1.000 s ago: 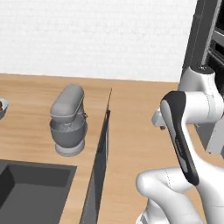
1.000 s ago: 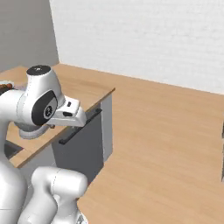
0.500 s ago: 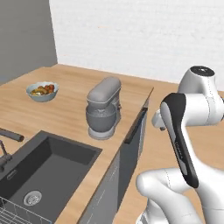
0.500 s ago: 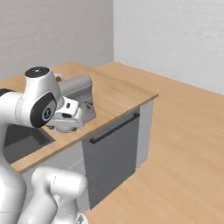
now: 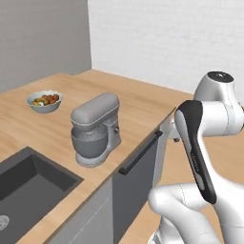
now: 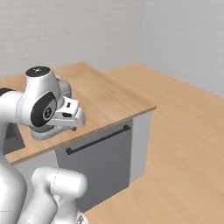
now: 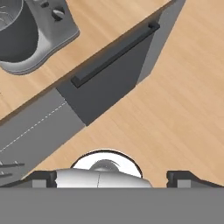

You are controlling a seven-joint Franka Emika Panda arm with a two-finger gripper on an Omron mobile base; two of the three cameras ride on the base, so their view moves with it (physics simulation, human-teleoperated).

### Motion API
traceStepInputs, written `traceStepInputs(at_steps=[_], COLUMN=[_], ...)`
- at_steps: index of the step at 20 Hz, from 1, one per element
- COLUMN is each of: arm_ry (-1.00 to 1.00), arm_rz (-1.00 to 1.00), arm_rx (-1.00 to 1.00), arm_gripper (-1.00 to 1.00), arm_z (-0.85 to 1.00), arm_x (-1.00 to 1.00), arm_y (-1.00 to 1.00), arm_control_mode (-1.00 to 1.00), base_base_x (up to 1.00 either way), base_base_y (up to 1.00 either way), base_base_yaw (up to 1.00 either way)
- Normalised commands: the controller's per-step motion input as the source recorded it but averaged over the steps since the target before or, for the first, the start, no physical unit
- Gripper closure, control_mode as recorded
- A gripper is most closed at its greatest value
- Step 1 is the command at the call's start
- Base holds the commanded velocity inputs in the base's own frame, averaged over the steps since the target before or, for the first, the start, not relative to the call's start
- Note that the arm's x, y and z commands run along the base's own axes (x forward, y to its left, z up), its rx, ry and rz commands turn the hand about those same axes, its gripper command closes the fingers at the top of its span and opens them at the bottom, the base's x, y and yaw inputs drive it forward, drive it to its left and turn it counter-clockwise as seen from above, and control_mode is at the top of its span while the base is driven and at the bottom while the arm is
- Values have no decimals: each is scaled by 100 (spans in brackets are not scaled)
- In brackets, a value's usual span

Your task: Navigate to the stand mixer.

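Fruit bowl [image 5: 44,101] behind stand mixer [image 5: 94,129]

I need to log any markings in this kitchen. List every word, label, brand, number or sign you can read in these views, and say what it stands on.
There is no readable text in any view.
The stand mixer shows plain grey with no brand or dial numbers to be made out.
The fruit bowl, the sink and the dark cabinet front with its handle carry no labels.
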Motion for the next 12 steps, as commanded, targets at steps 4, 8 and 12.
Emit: traceStepInputs(at_steps=[4,8,12], arm_ry=[0,0,0], arm_rz=[0,0,0], arm_rx=[0,0,0], arm_gripper=[-100,-100,-100], arm_z=[0,0,0], arm_x=[0,0,0], arm_y=[0,0,0], arm_control_mode=[100,100,100], base_base_x=[41,21,15], base_base_y=[-24,0,-18], base_base_yaw=[44,50,50])
